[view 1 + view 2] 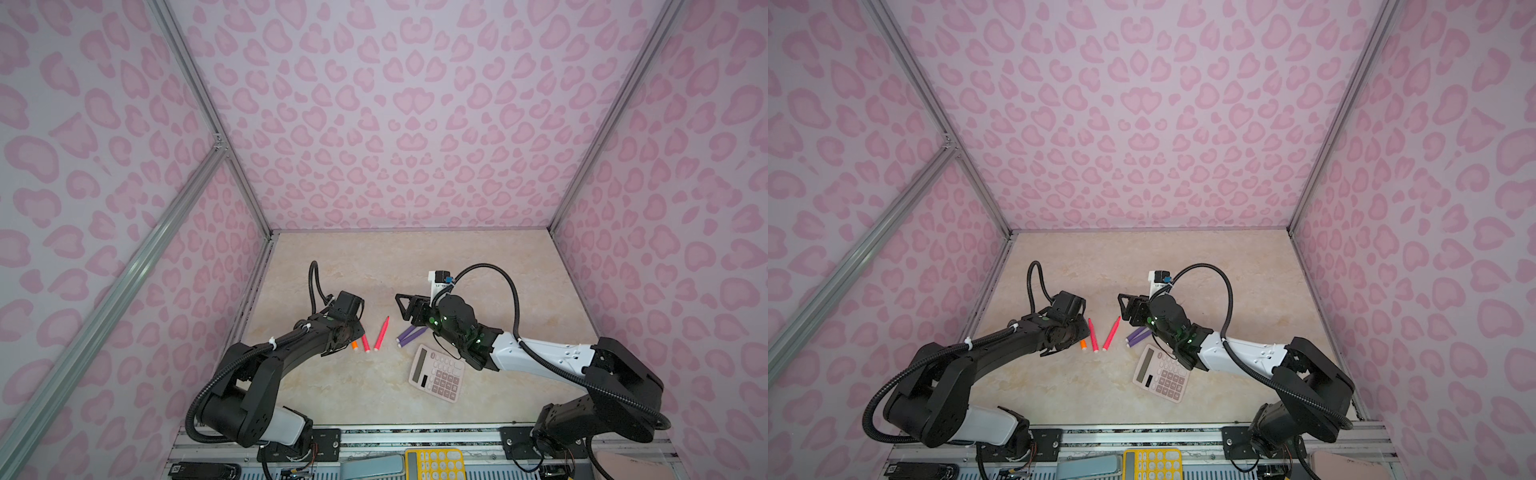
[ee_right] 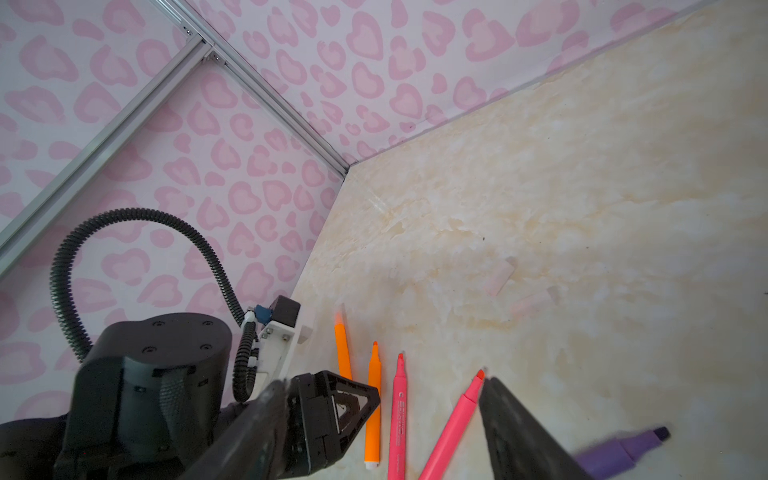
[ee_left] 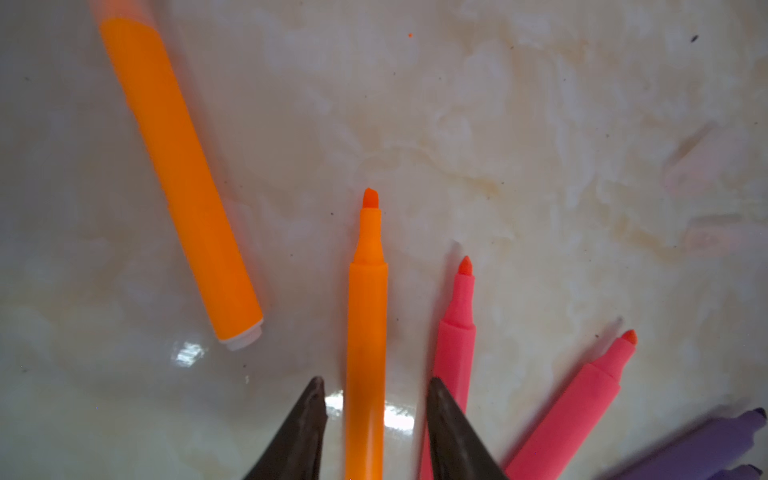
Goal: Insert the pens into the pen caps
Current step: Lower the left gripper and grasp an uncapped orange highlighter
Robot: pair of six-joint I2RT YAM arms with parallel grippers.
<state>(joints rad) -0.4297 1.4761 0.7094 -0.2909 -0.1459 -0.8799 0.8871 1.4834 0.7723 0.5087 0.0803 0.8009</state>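
Observation:
Several uncapped pens lie in a fan mid-table. My left gripper [image 3: 376, 380] is open, its jaws either side of an orange pen [image 3: 366, 332] with a gap on each side. A second orange pen [image 3: 178, 174] lies apart from it, its tip end blurred. Beside them lie two pink pens [image 3: 455, 332] [image 3: 582, 399] and purple pens [image 3: 706, 449]. In both top views the pink pens [image 1: 381, 333] [image 1: 1092, 336] show between the arms. My right gripper [image 2: 380, 388] hovers open and empty, right of the pens [image 1: 405, 307]. Two faint translucent pen caps [image 2: 500, 276] [image 2: 534, 303] lie farther back.
A pinkish calculator [image 1: 438, 372] lies under my right forearm, next to the purple pens [image 1: 409, 334]. A yellow calculator [image 1: 434, 463] sits on the front rail. Pink patterned walls [image 1: 395, 124] enclose the marbled table [image 1: 478, 257] on three sides.

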